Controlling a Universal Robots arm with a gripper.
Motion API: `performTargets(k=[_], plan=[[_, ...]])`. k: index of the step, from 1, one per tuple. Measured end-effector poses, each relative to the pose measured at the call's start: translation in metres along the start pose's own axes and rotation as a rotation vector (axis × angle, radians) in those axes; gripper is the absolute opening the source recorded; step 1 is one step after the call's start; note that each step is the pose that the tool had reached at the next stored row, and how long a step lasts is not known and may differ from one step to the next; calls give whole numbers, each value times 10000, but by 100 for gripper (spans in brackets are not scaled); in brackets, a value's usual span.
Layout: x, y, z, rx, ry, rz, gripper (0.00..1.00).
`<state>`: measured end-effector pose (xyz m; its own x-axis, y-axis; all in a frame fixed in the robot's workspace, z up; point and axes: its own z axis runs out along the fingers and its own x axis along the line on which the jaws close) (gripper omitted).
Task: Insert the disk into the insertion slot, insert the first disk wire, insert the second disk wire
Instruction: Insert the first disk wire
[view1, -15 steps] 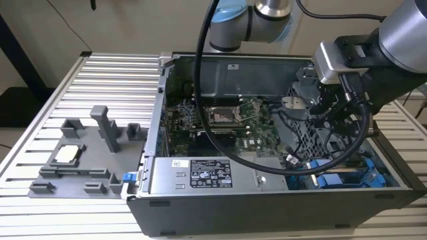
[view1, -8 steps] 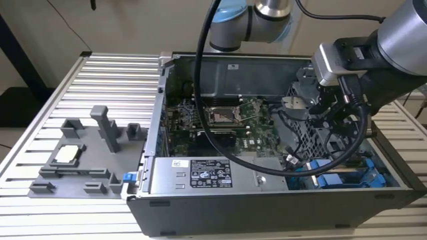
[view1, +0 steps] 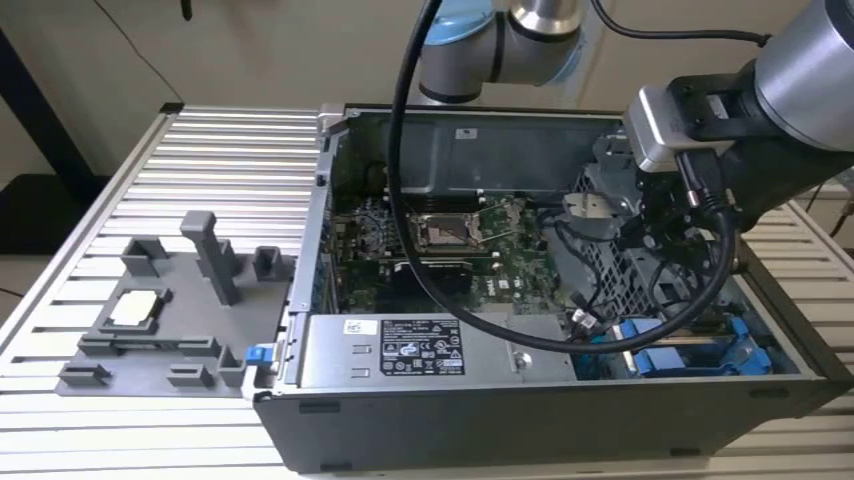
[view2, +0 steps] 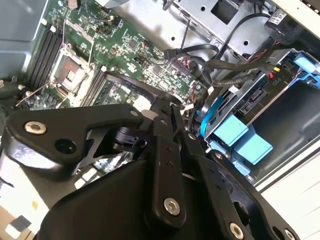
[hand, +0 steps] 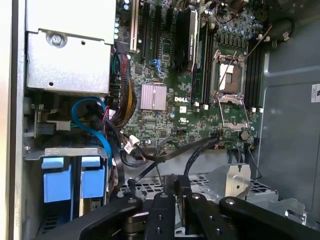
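- Disk (view1: 687, 358), blue-framed, seated in insertion slot (hand: 65, 151), just beside power-supply box (view1: 427, 350).
- Tool (hand: 181, 184) pressed together, inside case near that box; cannot tell whether it pinches anything.

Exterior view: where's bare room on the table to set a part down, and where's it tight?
Free: ribbed table behind the grey fixture, up to the case left wall; also the strip in front of the fixture. Tight: inside the case around the insertion slot, where black cables and the arm crowd in.
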<state>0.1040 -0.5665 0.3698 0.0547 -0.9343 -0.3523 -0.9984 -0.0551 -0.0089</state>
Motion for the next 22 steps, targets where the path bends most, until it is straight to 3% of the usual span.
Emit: performTargets(k=[5,6,10,16,21,22], plan=[[0,0,1,0,-1,-1,16],[0,0,1,0,-1,0,11],[-16,5,-42,0,-16,-1,11],[-17,7,-45,-7,-15,-21,12],[-17,14,-43,-10,-15,-31,31],[-15,33,-36,-8,-13,-57,31]])
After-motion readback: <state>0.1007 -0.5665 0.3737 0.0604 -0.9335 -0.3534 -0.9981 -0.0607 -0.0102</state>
